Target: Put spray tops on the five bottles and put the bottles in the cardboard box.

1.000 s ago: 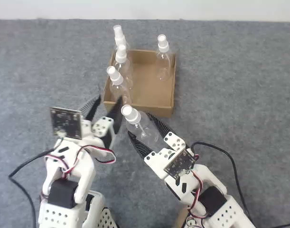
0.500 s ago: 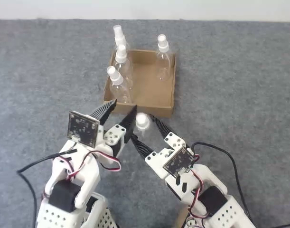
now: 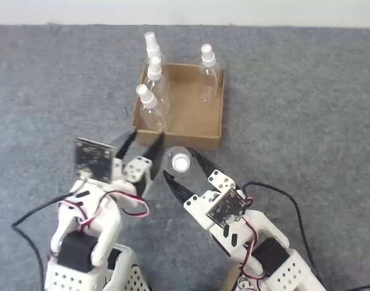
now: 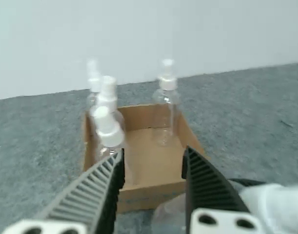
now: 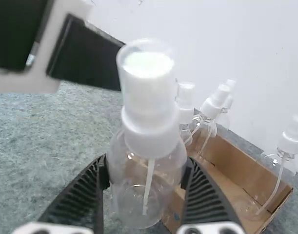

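Observation:
A clear bottle with a white spray top stands upright between the fingers of my right gripper, which is shut on its body. It is held just in front of the cardboard box. My left gripper hangs open and empty beside the held bottle's left, pointing at the box. Three capped bottles stand in the box. Another capped bottle stands at the box's far left corner; I cannot tell whether inside or behind it.
Grey carpet covers the table on all sides of the box. A white wall rises behind the box. Black cables trail beside the right arm's base.
The held bottle went from tilted to upright. The left gripper came in to the spray top half a second ago and has since drawn back to the left, open.

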{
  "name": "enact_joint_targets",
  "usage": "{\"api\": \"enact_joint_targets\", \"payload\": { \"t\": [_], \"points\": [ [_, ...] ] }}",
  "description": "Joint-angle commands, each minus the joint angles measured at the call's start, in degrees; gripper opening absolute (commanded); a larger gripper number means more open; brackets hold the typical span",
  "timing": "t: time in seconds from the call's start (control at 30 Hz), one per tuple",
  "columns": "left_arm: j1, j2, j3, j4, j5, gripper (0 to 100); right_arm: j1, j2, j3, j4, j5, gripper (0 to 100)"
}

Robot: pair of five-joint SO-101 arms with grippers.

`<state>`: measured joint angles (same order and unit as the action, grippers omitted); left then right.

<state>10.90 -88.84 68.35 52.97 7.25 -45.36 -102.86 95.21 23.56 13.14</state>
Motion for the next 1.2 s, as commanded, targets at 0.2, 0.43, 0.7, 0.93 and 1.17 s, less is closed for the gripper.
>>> {"api": "enact_joint_targets", "payload": {
  "t": [0.2, 0.43, 0.7, 0.93, 1.17],
  "points": [
    [-16.35, -0.88, -3.65, -1.76, 11.25, 18, 5.49, -0.57, -5.45, 3.91, 0.7, 0.7],
    [-20.31, -0.88, -3.56, -1.85, 14.15, 18, 5.76, -0.48, -12.22, 9.45, 0.88, 0.7],
    [-20.22, -0.88, -3.56, -1.58, 14.15, 18, 5.85, 2.42, -22.07, 12.18, 1.14, 0.7],
    [-20.22, -0.88, -3.56, -1.58, 14.15, 18, 6.99, 19.38, -32.97, 10.42, 1.14, 0.7],
    [-20.31, -0.88, -3.56, -1.58, 14.15, 18, 13.23, 35.21, -39.12, 2.07, 1.14, 0.7]
  ]
}}
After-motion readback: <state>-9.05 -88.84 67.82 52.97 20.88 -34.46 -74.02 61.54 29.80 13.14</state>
